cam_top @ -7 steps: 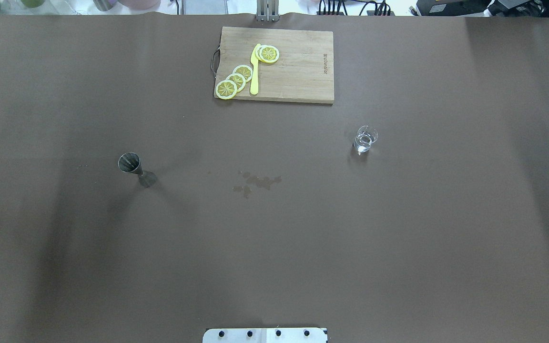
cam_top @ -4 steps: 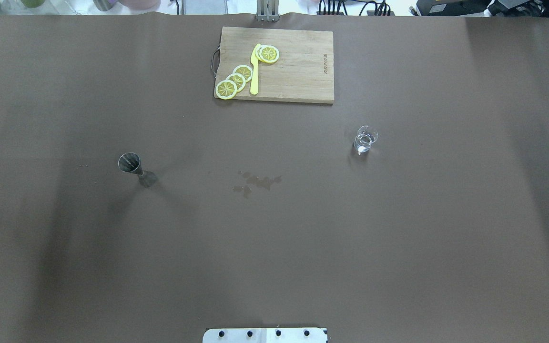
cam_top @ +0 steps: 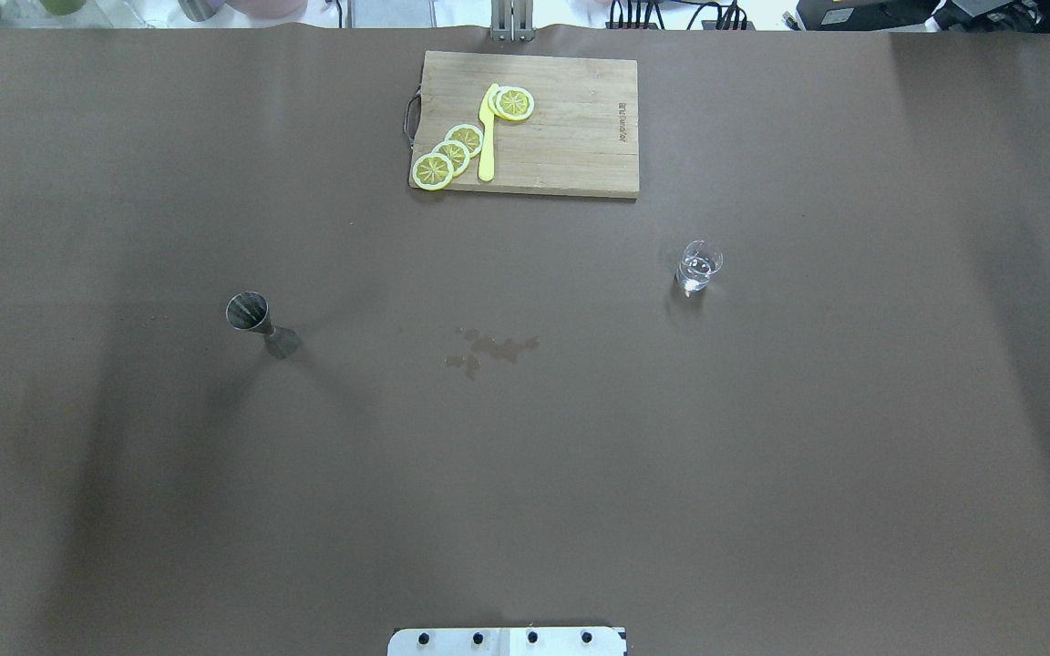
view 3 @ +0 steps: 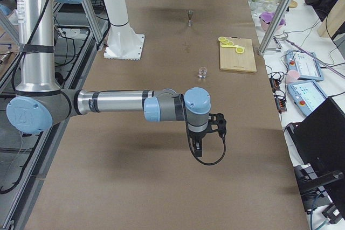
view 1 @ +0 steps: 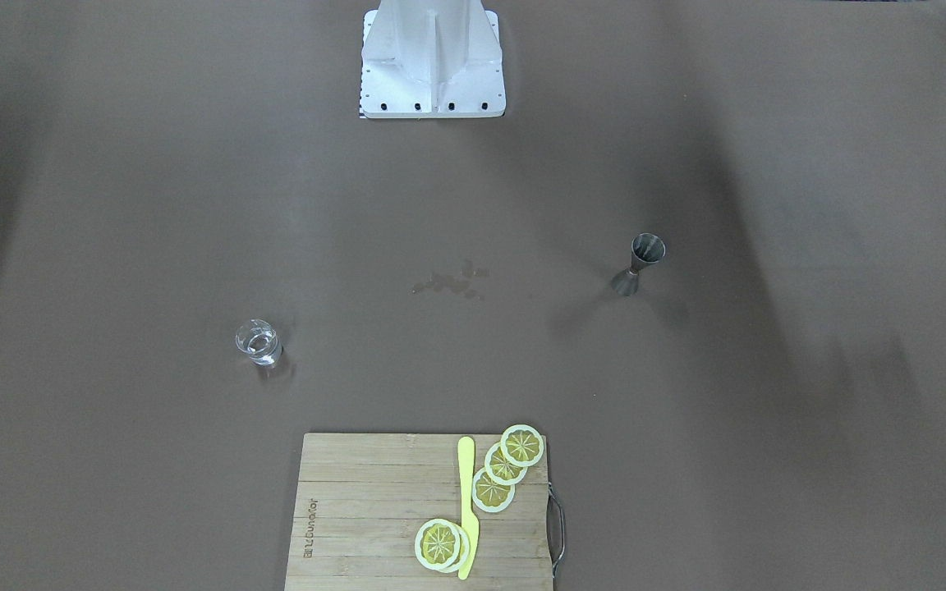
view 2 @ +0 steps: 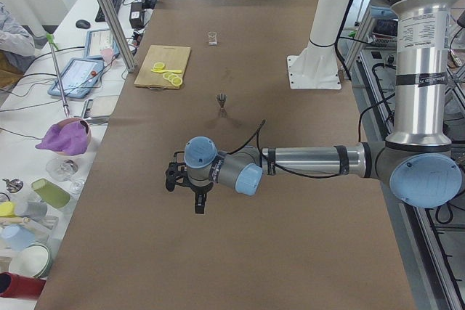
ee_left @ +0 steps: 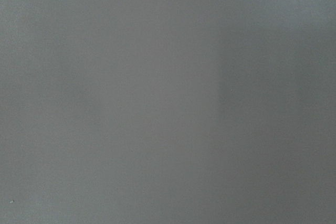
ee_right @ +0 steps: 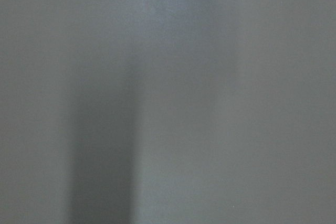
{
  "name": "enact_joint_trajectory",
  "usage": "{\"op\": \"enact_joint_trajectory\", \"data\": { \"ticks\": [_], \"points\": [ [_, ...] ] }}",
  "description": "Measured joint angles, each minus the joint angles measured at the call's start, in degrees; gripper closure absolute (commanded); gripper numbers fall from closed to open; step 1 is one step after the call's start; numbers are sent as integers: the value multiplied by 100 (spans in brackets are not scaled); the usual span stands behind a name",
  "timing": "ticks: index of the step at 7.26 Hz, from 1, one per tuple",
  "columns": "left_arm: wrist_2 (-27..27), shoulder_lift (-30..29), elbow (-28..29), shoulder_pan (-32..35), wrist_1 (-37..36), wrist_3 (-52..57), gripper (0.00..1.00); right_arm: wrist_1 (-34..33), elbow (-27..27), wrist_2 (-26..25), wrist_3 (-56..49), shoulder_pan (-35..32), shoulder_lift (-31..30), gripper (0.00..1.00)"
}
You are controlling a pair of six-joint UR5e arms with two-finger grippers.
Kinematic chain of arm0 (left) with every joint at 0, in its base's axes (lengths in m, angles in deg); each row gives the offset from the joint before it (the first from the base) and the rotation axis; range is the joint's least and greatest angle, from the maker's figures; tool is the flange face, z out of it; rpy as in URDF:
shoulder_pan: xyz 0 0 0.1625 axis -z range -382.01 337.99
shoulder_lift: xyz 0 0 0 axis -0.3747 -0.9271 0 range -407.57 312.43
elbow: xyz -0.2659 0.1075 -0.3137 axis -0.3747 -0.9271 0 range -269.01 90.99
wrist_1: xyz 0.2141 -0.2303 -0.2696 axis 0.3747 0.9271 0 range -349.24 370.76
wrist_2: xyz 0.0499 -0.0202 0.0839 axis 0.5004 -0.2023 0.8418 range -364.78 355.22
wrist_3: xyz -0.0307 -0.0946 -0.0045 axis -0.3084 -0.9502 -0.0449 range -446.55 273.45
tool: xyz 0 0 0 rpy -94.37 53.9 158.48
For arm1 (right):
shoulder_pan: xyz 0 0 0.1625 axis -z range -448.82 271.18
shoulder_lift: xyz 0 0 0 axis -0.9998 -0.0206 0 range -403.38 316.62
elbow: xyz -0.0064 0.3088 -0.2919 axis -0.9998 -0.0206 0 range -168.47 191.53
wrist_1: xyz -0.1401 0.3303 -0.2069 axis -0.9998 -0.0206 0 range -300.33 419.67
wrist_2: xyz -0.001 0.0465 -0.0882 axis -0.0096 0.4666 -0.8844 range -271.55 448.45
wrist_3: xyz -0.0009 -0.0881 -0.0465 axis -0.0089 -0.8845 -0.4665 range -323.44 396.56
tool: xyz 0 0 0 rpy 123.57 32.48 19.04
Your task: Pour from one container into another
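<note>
You'll find nothing moved: clear short glass and grey steel hourglass jigger stand far from left claw and right claw; their opening cannot be told.

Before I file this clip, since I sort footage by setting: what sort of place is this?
Probably a robotics lab staging a bar task: a robot arm over a brown-covered table, tablets beside it, and a jigger and glass as props.

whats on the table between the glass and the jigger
Only a cluster of small dark spots, roughly midway between the glass and the jigger; otherwise that stretch is bare. The overhead view shows it.
</note>
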Motion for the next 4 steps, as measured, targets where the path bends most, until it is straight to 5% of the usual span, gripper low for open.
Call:
{"op": "enact_joint_trajectory", "data": {
  "ticks": [4],
  "points": [
    [421,-12,-703,-474,-78,-41,1,131,-610,-31,-63,399,1070,0]
  ]
}}
